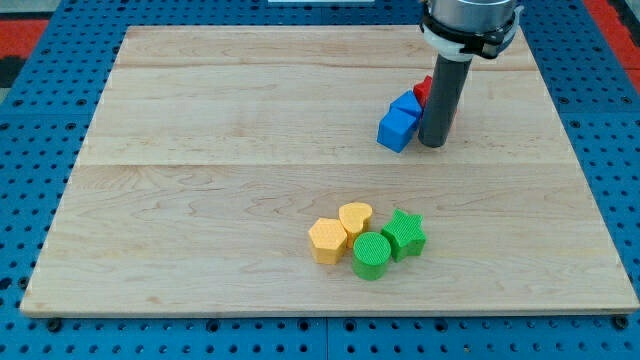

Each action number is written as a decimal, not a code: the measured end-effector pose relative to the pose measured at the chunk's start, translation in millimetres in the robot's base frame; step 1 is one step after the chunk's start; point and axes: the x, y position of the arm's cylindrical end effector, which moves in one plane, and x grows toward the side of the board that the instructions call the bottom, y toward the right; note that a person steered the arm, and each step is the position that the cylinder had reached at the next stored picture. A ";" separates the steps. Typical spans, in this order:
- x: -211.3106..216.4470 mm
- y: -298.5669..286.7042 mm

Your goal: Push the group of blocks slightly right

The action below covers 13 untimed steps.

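Four small blocks cluster low on the pale wooden desk, long axis left-right: yellow hexagon block, yellow heart block, green cylinder block, green star block. My tip sits well above them, touching blue blocks; red block behind. No jaws fitted. Blue pegboard surrounds.

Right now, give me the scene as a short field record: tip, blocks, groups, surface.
tip: my tip at the view's upper right, right beside the blue blocks
upper cluster: two blue blocks, red block partly hidden behind the rod
lower group: yellow hexagon, yellow heart, green cylinder, green star, packed together
surface: wooden board
tip to lower group: apart
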 end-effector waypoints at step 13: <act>204.7 -91.3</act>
